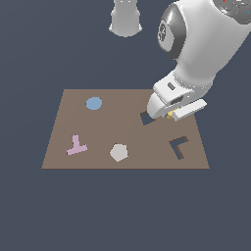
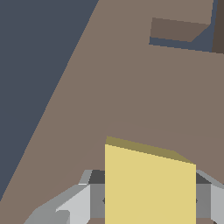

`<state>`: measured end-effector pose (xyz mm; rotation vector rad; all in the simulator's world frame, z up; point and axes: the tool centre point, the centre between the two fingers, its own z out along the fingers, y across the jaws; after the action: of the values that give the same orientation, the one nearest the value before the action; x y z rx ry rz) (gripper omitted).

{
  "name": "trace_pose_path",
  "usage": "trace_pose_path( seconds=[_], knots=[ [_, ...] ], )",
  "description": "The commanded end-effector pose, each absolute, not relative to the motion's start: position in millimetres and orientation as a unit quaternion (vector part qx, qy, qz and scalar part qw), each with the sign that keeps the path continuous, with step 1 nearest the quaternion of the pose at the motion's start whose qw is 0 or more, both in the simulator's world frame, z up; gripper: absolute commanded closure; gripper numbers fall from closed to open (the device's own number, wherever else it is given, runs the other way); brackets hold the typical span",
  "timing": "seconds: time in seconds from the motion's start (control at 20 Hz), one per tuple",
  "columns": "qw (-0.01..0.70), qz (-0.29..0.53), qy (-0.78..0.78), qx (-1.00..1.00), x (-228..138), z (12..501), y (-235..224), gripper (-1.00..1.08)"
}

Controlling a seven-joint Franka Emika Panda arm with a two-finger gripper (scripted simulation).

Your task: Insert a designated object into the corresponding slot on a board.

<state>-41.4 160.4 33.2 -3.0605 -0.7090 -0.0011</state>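
The brown board lies flat. My gripper hangs low over its far right part and is shut on the yellow square block, which barely shows under the hand. The dark diamond-turned square slot is just to the exterior view's left of the gripper, partly hidden by the hand. In the wrist view the yellow block sits between my grey fingers above the board. A dark cut-out hole shows farther off there; I cannot tell which hole it is.
On the board are a blue disc at the back left, a pink T-shaped piece at the front left, a pale pentagon piece at the front middle and a dark L-shaped hole at the front right.
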Motion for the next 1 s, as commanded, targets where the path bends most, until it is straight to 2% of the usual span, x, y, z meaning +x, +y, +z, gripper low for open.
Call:
trace_pose_path(
  seconds=[0.0,0.95],
  knots=[
    [0.0,-0.001,-0.171,-0.985,-36,34,157,1.08],
    [0.001,-0.001,0.273,-0.962,-12,38,112,1.08]
  ],
)
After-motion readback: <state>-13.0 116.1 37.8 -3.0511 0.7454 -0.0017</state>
